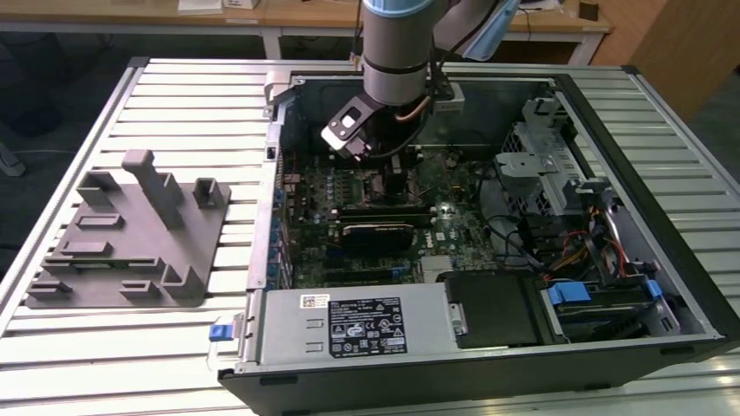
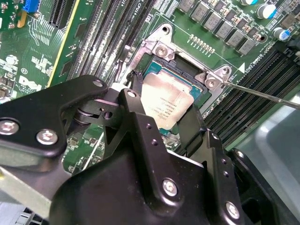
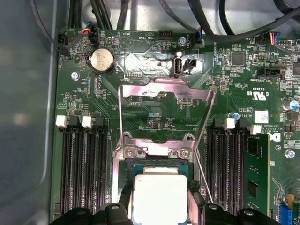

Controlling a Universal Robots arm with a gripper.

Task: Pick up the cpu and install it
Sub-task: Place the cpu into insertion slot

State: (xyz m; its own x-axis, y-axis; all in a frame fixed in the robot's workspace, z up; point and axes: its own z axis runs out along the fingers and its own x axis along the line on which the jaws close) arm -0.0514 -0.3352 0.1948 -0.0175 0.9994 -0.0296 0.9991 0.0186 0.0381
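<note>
Arm (image 1: 399,43) and hand (image 1: 390,165) are seen in the exterior view reaching down into an open computer case (image 1: 486,381), which lies on a slatted metal worktop (image 1: 173,87). The hand is held low over the motherboard (image 1: 463,225), in the far half of the case. A grey fixture tray (image 1: 127,251) stands on the worktop at the exterior view's left, well apart from the hand.

In the second wrist view, the cpu (image 2: 165,101) is found between the two black fingers (image 2: 140,126) of the hand (image 2: 164,110), with its silver top upward. The fingers are pressed against two opposite edges of it, so the chip is gripped. It is placed directly over the open socket (image 2: 159,47), whose metal frame is seen around it. Whether it already rests in the socket cannot be told.

In the first wrist view, the cpu (image 3: 159,194) is shown between the fingers (image 3: 121,211), over the socket (image 3: 154,151). The load plate (image 3: 166,93) is swung open beyond it. Memory slots (image 3: 82,168) are lined up on both sides.
</note>
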